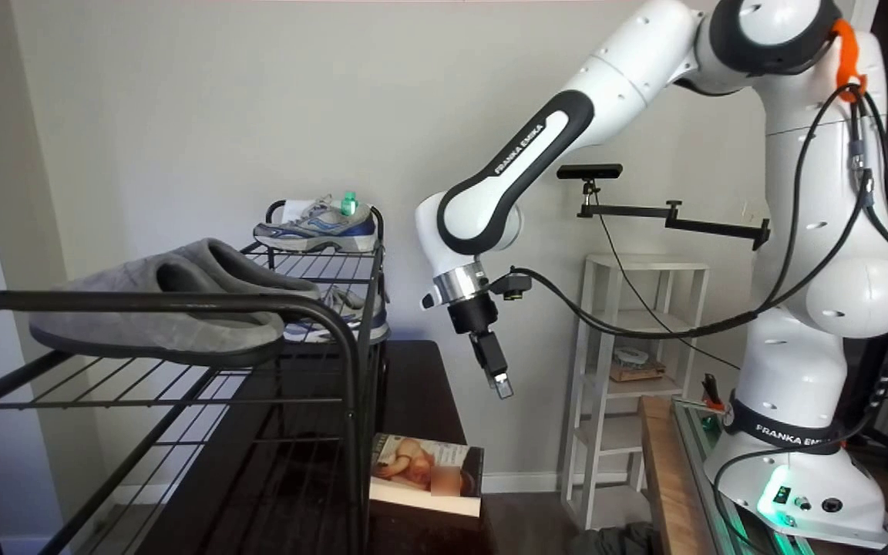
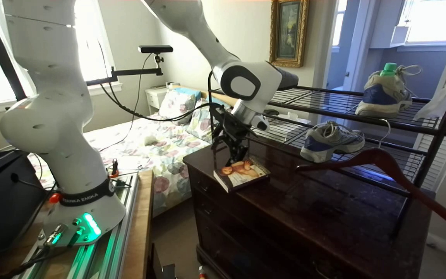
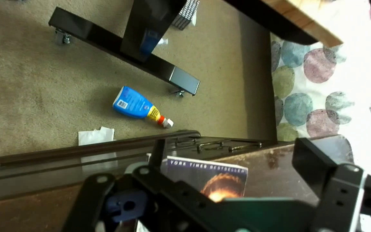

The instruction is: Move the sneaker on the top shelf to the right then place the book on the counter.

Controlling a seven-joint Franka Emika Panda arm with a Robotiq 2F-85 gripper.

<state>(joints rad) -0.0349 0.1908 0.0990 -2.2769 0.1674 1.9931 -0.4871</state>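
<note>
A grey and blue sneaker [image 1: 321, 229] sits on the top shelf of a black metal rack [image 1: 352, 432]; it also shows in an exterior view [image 2: 381, 97] near the rack's end. A second sneaker [image 2: 331, 141] is on the shelf below. The book [image 2: 242, 173] lies flat, cover up, near an edge of the dark wooden dresser top [image 2: 323, 201]; it also shows in an exterior view [image 1: 413, 459]. My gripper [image 1: 502, 385] points down, above and beside the book. In the wrist view the gripper [image 3: 237, 158] is open, with the book [image 3: 190, 172] partly hidden behind its linkage.
Grey slippers [image 1: 159, 316] lie on the top shelf's other end. A green-capped bottle [image 2: 389, 69] stands by the top sneaker. A wooden hanger [image 2: 379, 158] hangs on the rack. A camera on an arm [image 1: 590, 171] extends near my arm. A blue bottle [image 3: 134, 102] lies on the floor.
</note>
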